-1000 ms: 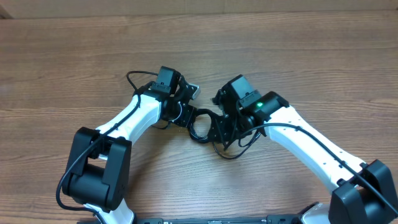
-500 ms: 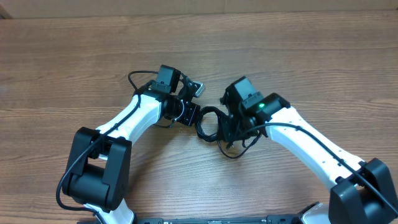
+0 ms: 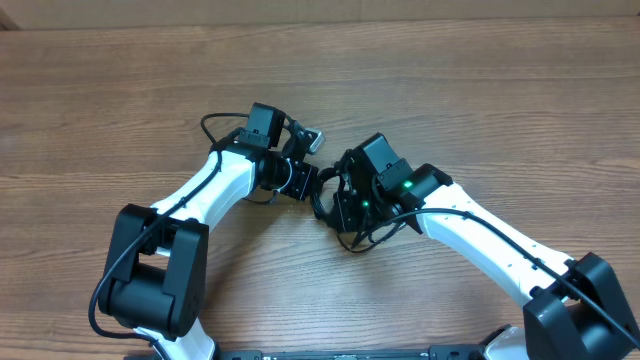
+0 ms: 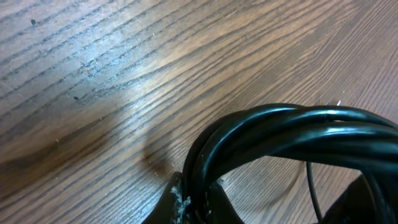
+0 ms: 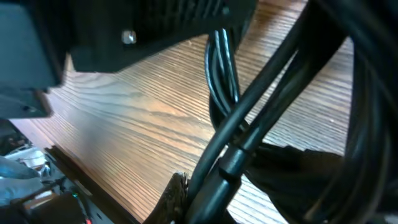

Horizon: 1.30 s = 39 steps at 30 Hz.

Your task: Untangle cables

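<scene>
The left gripper (image 3: 303,180) is closed narrow on the cables (image 3: 327,196), a bundle of thin black cords that lies between the two grippers and touches both. The right gripper (image 3: 340,205) is closed too; in its wrist view one cord with a thicker sleeve passes beside its fingers (image 5: 176,198). The two grippers stand almost tip to tip, low over the wooden table (image 3: 480,90).

From overhead, the heads of the two arms cover most of the bundle. Only a short dark loop shows between them, and a thin loop comes out just below the right gripper. Just beyond the left gripper there is a small silver-grey piece (image 3: 315,140); I cannot tell if it is a plug end.

The left wrist view gives what the overhead view hides: several cords side by side in an arch that rises from the fingertips and bends to the right. The right wrist view shows the dark body of the left gripper directly in front and blocking the upper part, with cords crossing each other under it.
</scene>
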Each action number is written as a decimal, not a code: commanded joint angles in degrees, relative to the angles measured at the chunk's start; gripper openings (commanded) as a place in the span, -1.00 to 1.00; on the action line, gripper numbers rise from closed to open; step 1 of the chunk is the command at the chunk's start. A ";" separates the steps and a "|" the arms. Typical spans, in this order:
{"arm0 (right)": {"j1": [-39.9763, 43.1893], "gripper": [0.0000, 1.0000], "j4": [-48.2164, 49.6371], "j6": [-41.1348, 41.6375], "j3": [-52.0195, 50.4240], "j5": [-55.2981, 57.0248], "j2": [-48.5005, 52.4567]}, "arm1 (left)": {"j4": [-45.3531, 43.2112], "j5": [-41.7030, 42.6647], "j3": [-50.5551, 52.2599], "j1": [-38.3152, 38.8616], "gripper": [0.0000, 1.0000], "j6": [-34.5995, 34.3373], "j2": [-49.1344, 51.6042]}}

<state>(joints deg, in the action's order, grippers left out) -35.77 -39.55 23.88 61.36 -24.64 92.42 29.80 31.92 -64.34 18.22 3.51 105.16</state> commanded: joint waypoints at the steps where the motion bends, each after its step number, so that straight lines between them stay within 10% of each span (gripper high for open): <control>1: -0.55 -0.93 3.87 4.46 -0.24 2.78 0.31 | -0.04 3.80 -1.09 0.13 -0.92 0.57 0.48; 12: -0.55 -0.85 6.93 7.63 -0.15 7.06 3.04 | -0.07 6.56 -1.09 0.13 -0.92 0.79 0.48; 23: -0.44 -0.07 -9.14 1.14 11.23 2.78 -2.78 | -0.04 6.47 -1.09 0.13 -0.90 0.76 0.48; 39: 6.58 -0.37 -17.53 1.14 12.90 5.53 -2.97 | -0.07 3.87 -1.09 0.13 -0.90 0.72 0.48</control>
<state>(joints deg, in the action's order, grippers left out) -30.87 -57.19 25.43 72.05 -19.73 90.30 29.76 35.33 -64.51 17.91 3.36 105.16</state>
